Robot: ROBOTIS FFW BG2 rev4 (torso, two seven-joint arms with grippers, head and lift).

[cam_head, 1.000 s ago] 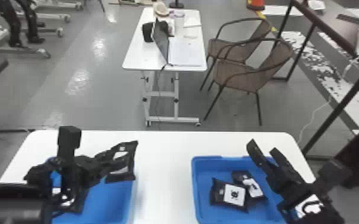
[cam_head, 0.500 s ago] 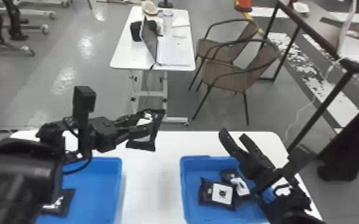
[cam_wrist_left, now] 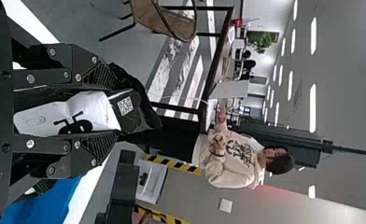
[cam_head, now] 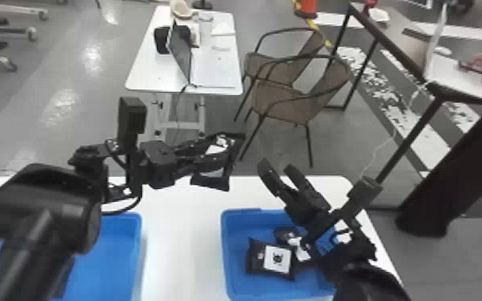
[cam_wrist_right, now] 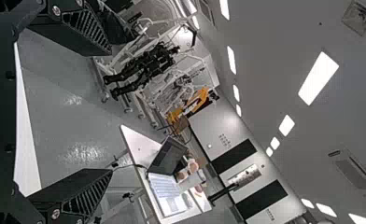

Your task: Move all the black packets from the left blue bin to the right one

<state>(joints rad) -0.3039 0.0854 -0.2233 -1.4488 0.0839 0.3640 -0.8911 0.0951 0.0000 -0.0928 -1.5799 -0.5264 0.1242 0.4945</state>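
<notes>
My left gripper (cam_head: 208, 156) is shut on a black packet (cam_head: 212, 182) with a white label, held above the table's far edge between the two bins. In the left wrist view the packet (cam_wrist_left: 95, 112) is pinched between the fingers of the left gripper (cam_wrist_left: 102, 105). My right gripper (cam_head: 278, 172) stands open over the far side of the right blue bin (cam_head: 225, 256); in the right wrist view the right gripper (cam_wrist_right: 109, 109) has its fingers wide apart. Two black packets lie in the right bin, one (cam_head: 256, 258) in front of the other (cam_head: 284, 234). The left arm partly covers the left blue bin (cam_head: 138, 256).
Both bins stand on a white table (cam_head: 180, 240), with a bare strip between them. Beyond it are a small white table (cam_head: 144, 76) with a laptop, brown chairs (cam_head: 282, 106) and a dark-framed desk (cam_head: 408, 70).
The left gripper has moved rightward with its packet, and the right gripper has come a little left relative to the scene. The head view has shifted too.
</notes>
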